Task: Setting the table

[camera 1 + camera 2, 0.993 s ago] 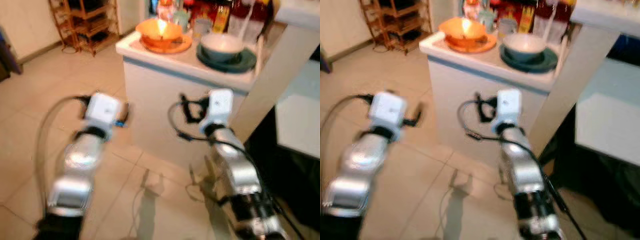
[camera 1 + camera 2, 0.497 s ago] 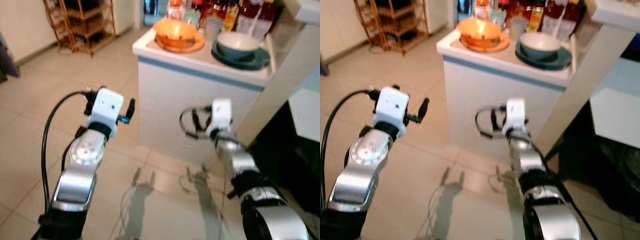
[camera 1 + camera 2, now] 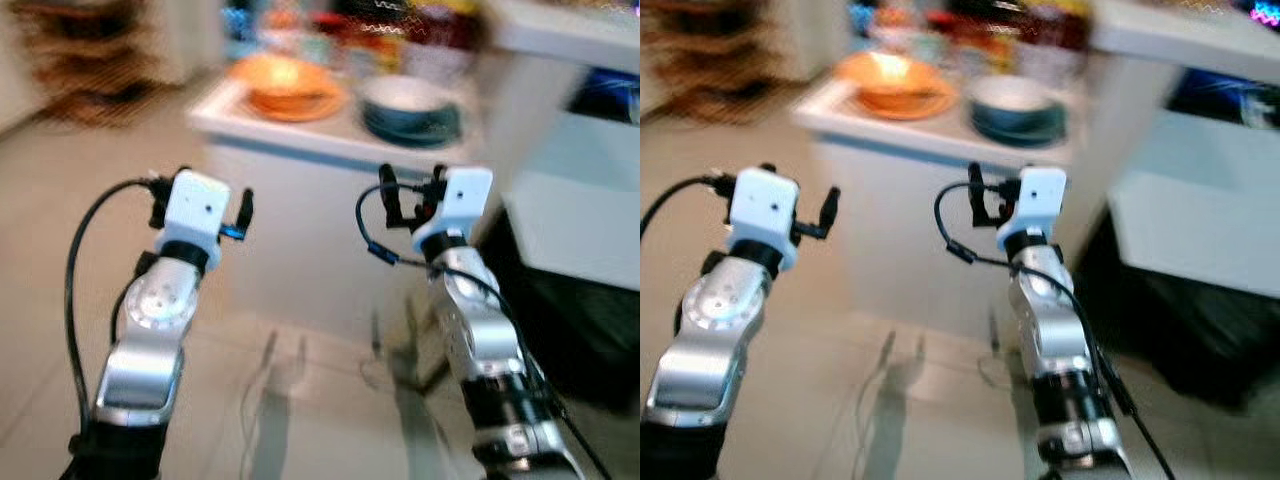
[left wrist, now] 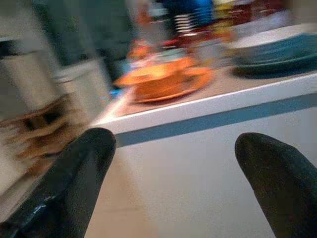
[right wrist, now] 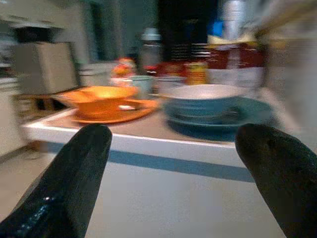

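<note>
You were on the approach: both grippers, left and right, were wide open, empty, short of the counter at 12 o'clock. Next: reach the orange bowl.

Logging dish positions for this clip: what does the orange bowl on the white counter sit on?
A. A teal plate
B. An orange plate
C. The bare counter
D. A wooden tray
B: in the right wrist view the orange bowl rests on an orange plate, beside the blue-grey bowl on its own teal plate, all on the white counter.
</note>
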Controlling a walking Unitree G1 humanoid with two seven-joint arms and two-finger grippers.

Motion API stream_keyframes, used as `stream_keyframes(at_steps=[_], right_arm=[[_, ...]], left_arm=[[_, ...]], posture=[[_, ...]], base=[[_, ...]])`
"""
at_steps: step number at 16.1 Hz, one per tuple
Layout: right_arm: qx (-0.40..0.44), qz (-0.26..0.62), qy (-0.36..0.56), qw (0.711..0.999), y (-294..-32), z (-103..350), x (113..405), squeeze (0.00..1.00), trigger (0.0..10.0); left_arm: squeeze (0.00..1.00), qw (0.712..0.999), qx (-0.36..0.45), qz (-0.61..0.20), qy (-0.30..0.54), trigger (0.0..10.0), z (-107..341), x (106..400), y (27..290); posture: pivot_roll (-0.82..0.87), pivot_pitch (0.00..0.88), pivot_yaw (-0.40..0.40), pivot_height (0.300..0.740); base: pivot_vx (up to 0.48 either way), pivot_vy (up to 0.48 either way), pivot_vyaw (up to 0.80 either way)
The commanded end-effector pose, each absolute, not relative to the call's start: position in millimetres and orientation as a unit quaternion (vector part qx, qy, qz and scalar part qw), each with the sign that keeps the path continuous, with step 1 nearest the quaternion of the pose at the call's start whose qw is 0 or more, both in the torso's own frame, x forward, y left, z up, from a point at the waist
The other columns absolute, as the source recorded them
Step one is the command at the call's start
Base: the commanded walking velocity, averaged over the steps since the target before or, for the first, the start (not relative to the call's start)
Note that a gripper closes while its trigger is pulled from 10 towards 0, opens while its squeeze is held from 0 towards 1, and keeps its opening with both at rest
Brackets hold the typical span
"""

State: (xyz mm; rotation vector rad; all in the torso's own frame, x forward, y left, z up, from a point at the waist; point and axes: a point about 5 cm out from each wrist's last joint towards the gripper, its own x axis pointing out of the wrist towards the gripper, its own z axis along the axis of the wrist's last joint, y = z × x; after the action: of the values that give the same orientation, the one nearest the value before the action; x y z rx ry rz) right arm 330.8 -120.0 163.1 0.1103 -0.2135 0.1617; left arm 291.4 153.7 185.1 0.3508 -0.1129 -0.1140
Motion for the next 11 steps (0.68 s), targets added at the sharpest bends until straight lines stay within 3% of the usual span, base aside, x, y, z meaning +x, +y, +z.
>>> stream_keyframes(at_steps=[1, 5, 11], right_arm=[[0.061, 0.087, -0.106, 0.989, -116.3, 168.1, 330.7, 1.00, 10.0], [0.095, 0.120, -0.101, 0.983, -106.7, 177.6, 329.8, 1.00, 10.0], [0.077, 0.145, -0.097, 0.982, -104.9, 192.9, 330.0, 1.00, 10.0]], left_arm=[[0.00, 0.981, 0.179, -0.045, -0.055, 10.0, 186.7, 288.3, 160.2], [0.00, 0.981, 0.183, -0.034, -0.057, 10.0, 188.8, 287.4, 165.1], [0.00, 0.981, 0.183, -0.033, -0.056, 10.0, 188.4, 286.0, 165.9]], posture=[[0.05, 0.000, -0.075, 0.740], [0.05, 0.000, -0.083, 0.740], [0.05, 0.000, -0.088, 0.740]], base=[[0.480, 0.000, -0.80], [0.480, 0.000, -0.11], [0.452, 0.000, 0.00]])
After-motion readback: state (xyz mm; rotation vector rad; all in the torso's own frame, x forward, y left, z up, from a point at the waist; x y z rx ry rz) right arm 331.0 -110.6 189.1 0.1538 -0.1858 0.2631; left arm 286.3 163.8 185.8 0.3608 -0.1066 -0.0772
